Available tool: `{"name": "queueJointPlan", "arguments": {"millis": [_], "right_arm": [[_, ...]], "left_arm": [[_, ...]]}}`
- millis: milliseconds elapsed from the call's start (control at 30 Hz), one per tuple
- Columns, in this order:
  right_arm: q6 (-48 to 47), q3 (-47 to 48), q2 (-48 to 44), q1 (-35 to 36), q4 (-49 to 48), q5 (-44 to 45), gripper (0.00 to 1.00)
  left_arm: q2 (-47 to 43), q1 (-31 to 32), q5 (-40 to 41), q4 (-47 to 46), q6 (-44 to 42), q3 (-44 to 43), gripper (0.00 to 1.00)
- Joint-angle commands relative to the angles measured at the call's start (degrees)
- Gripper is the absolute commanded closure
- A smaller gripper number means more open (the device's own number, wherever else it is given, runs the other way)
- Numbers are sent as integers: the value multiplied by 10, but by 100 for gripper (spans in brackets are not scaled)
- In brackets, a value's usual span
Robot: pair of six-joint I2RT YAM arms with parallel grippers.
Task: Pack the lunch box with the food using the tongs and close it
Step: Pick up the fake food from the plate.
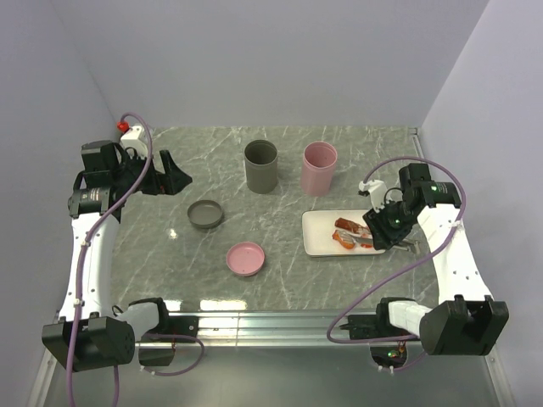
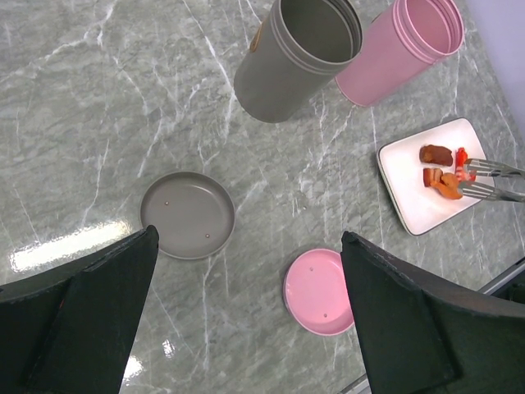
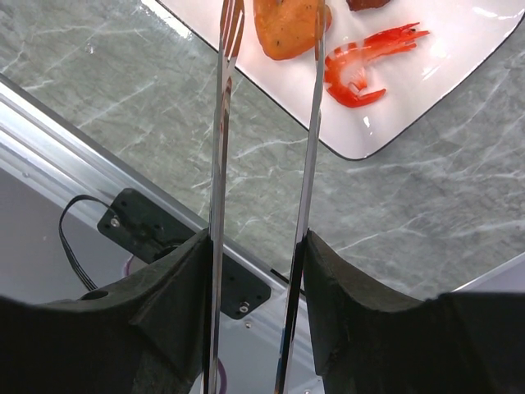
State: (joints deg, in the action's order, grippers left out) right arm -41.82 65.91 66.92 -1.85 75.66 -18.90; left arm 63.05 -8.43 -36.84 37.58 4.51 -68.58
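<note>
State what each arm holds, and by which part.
Right gripper: the tongs, jaws pressing both slim arms well back from the tips. Left gripper: nothing, jaws open.

Two tall containers (image 2: 295, 61), two round lids (image 2: 187, 215), one white plate (image 2: 408, 195), one pair of tongs (image 3: 220, 148), four food pieces (image 2: 435, 153).

Grey marble table (image 1: 280, 233); on it grey cup (image 1: 260, 166), pink cup (image 1: 319, 169), grey lid (image 1: 205, 214), pink lid (image 1: 245, 258), white plate (image 1: 317, 235)

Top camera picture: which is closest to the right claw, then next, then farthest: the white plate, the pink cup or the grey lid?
1. White plate, right under the right gripper.
2. Pink cup, farther back and left.
3. Grey lid, far across on the left.
</note>
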Motion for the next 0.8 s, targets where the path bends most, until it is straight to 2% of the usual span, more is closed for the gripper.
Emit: {"name": "queueJointPlan", "arguments": {"millis": [0,233,767], "right_arm": [[9,6,-2,10,-13,-7,47],[29,1,11,53,-28,-8,50],[41,-40,18,82,-60,5,56]], "left_arm": [[-12,0,-15,-15,-6,5,1],[-6,0,-16,-14,-6,1,1],[-6,0,-18,-27,7,11,1]]}}
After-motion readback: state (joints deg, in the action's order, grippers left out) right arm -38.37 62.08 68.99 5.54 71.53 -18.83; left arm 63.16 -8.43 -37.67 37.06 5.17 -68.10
